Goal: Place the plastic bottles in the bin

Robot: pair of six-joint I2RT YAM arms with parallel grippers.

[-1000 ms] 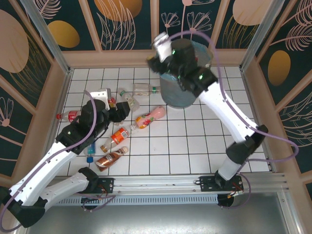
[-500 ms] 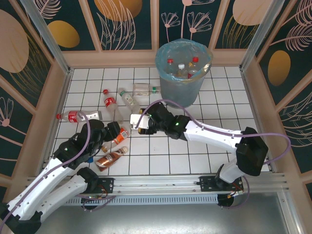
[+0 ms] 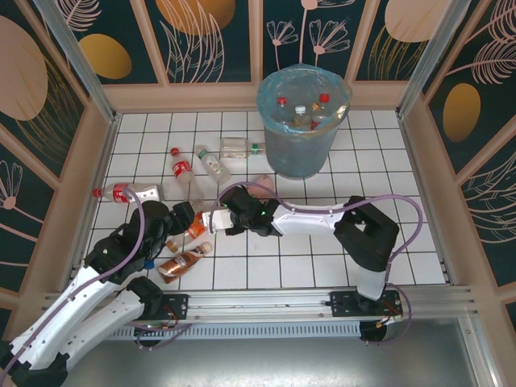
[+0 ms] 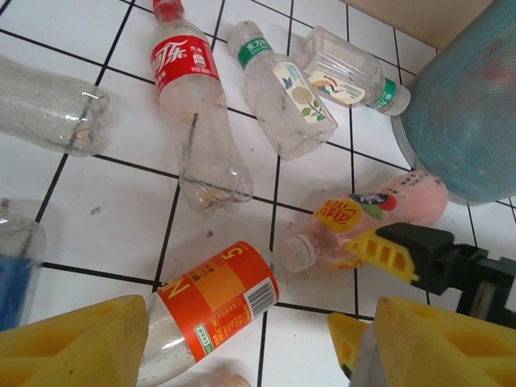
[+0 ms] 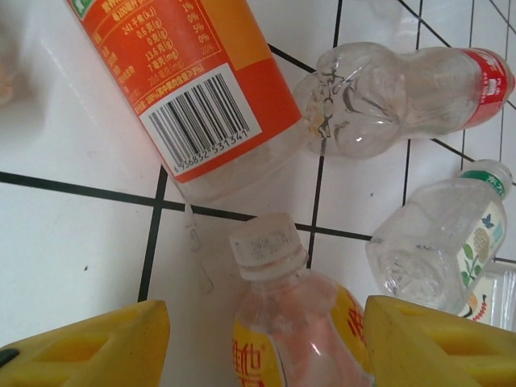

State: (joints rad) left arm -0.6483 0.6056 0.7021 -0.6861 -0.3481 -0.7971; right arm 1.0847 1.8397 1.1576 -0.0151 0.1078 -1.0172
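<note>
The bin (image 3: 305,143) stands at the back with three bottles inside; its wall also shows in the left wrist view (image 4: 472,113). Several plastic bottles lie on the white tiles to its left. My right gripper (image 3: 222,216) (image 5: 266,339) is low over the floor, open, its yellow fingers (image 5: 89,347) on either side of the pink bottle (image 5: 298,339) (image 4: 367,211) just below its white cap. My left gripper (image 3: 184,216) (image 4: 254,339) is open beside the orange-label bottle (image 4: 211,308) (image 3: 196,226) (image 5: 193,81), which lies near its left finger.
A red-label cola bottle (image 3: 181,169) (image 4: 189,105), a green-cap clear bottle (image 3: 212,164) (image 4: 282,93) and a square clear bottle (image 3: 242,147) lie behind the grippers. Another bottle (image 3: 125,192) lies at the left, a brown one (image 3: 184,260) near the front. Wooden walls enclose the floor.
My right arm has swung from above the bin down to the floor by the pink bottle; the bottle it held is gone from it. My left arm drew back a little.
</note>
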